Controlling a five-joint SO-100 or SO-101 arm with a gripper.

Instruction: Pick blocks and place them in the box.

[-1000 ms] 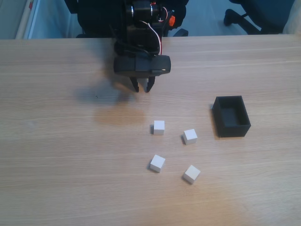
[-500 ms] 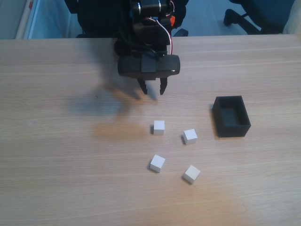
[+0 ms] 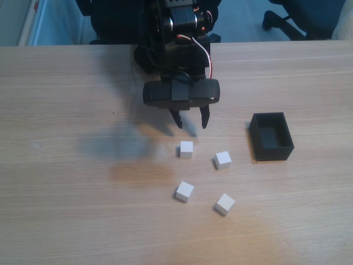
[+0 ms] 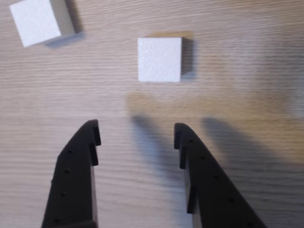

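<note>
fingers (image 3: 191,122) part open, holding nothing, hanging just short of the nearest block (image 3: 186,149), toward the far edge of the tabletop (image 3: 66,165). wrist view: that block (image 4: 159,59) lies square-on, ahead of the gap and a touch toward the right finger. step in hand looks like the approach. to do well: advance and lower until both fingers straddle it evenly, then close on the flat faces. second block (image 3: 223,159) sits near on the box (image 3: 271,136) side, probably clear of the fingers. other two lie nearer the front edge. open tabletop between cluster and box, no edge close.
</note>
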